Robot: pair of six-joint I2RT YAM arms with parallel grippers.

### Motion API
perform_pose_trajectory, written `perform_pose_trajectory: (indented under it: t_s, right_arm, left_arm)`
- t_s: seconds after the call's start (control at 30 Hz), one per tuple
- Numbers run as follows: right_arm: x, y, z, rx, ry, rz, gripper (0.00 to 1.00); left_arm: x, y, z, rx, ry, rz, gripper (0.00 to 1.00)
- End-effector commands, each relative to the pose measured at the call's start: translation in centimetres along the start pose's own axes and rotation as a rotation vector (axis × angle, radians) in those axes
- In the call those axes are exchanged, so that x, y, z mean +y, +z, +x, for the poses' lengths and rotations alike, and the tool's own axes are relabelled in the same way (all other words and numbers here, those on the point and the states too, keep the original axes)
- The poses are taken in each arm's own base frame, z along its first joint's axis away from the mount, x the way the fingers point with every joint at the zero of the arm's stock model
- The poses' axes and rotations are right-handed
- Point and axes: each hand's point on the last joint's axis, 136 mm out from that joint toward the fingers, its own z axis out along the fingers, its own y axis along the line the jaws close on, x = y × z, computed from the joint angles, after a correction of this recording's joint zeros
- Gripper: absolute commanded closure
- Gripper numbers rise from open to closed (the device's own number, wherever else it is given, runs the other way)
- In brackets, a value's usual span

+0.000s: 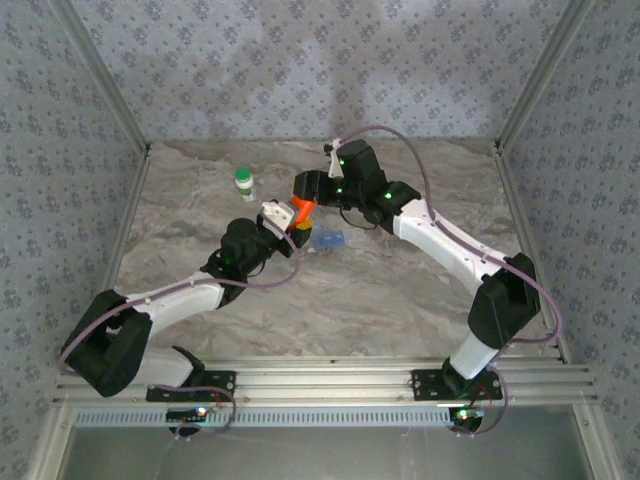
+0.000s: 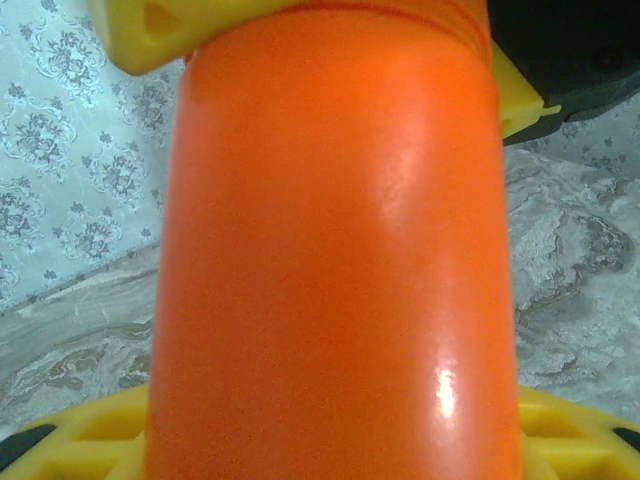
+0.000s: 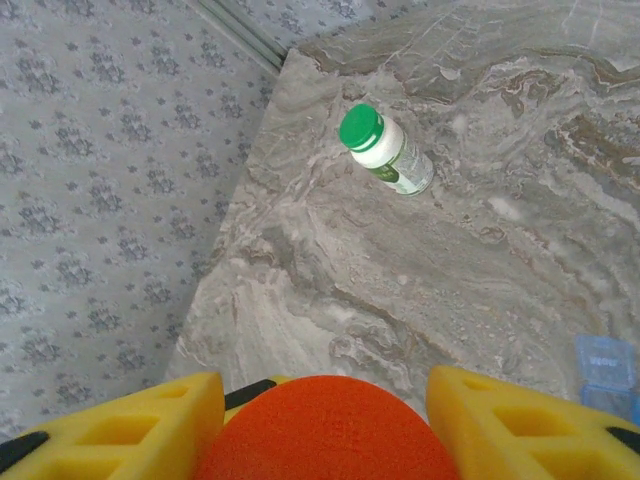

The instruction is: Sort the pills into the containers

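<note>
Both gripping orange bottle point(image 1: 303, 210): left claw point(image 2: 330, 240) on body, right claw point(image 3: 325, 430) on end, above table point(image 1: 400, 290).

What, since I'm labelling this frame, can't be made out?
Orange bottle: left wrist view, both ends cut off; contents hidden by its wall.
Pill box: right wrist view, cut by the right edge; top view, compartments too small.
Right end effector: contact with the bottle cut off by bottom edge.

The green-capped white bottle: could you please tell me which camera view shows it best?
The right wrist view: the green-capped white bottle appears whole, cap and label clear. The top external view shows it small and distant.
</note>
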Motion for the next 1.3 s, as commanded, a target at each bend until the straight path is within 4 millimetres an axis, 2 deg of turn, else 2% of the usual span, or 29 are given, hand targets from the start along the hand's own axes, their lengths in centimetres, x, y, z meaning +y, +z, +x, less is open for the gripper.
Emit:
perform_pose_trajectory:
  t_s: [0.0,0.17,0.27,0.37,0.43,0.53,0.6,0.77,0.87,0.97,1.03,1.27]
  right_arm:
    - [-0.1,-0.7,0.1,-0.019,-0.01,-0.001,0.52]
    - [1.2,-1.8,0.8,-0.04,-0.094,-0.115,0.57]
    - [3.2,-3.3,1.4,-0.071,-0.199,-0.261,0.66]
    - [4.8,-5.3,2.8,-0.097,-0.328,-0.425,0.65]
    - [6.2,-6.8,3.9,-0.11,-0.45,-0.525,0.66]
    - [7.1,-8.2,5.5,-0.099,-0.631,-0.577,0.71]
    - [7.6,-9.0,6.1,-0.102,-0.727,-0.611,0.76]
    - [9.4,-11.2,7.8,-0.065,-0.891,-0.736,0.77]
    - [10.0,-12.2,8.9,-0.023,-0.965,-0.792,0.75]
    - [9.9,-12.8,9.8,0.013,-1.022,-0.823,0.78]
    - [10.6,-13.6,9.6,0.01,-1.061,-0.853,0.8]
    - [10.4,-14.5,10.0,0.053,-1.096,-0.906,0.81]
  left_arm:
    - [0.3,0.1,-3.1,-0.093,0.014,-0.016,1.0]
    - [-1.0,-1.1,-4.3,-0.159,-0.003,0.128,1.0]
    - [-1.0,-2.6,-5.5,-0.214,-0.041,0.241,1.0]
    - [-2.0,-4.0,-6.4,-0.236,-0.016,0.348,1.0]
    - [-3.4,-4.9,-6.5,-0.231,0.011,0.434,1.0]
    - [-5.0,-5.9,-6.7,-0.238,0.028,0.531,1.0]
    - [-5.5,-6.3,-6.8,-0.24,0.028,0.566,1.0]
    - [-6.2,-6.7,-6.5,-0.229,0.028,0.61,1.0]
    - [-6.9,-6.9,-6.4,-0.22,0.031,0.652,1.0]
    - [-7.7,-7.0,-6.2,-0.2,0.038,0.701,1.0]
    - [-8.1,-7.0,-6.1,-0.189,0.045,0.719,1.0]
    - [-9.2,-7.3,-5.9,-0.167,0.069,0.775,1.0]
